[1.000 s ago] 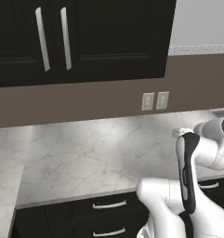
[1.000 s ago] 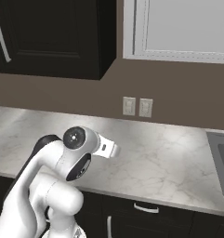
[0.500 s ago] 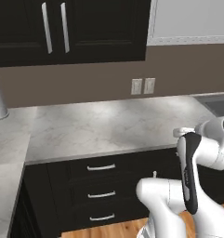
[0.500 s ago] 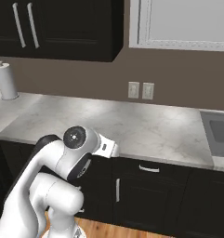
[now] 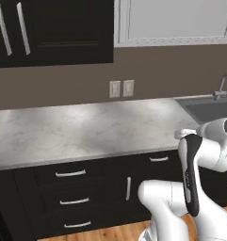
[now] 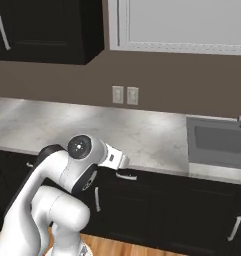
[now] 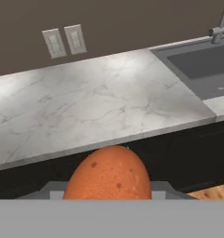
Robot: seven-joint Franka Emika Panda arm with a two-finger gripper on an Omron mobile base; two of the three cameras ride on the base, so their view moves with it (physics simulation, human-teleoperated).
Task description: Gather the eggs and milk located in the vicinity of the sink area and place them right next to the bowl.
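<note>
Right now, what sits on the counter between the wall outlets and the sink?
Nothing: bare marble counter runs from the outlets to the sink, clearest in the hand view.

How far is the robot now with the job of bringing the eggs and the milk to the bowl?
Done: nothing looks placed yet. In hand: an orange-brown speckled egg sits at the gripper, apparently held, facing the marble counter beside the sink. Left: set this egg next to the bowl, then fetch the milk.

Glossy white rounded arm (image 5: 199, 155) links, dark grey joint bands, round dark-capped joint (image 6: 82, 146)
</note>
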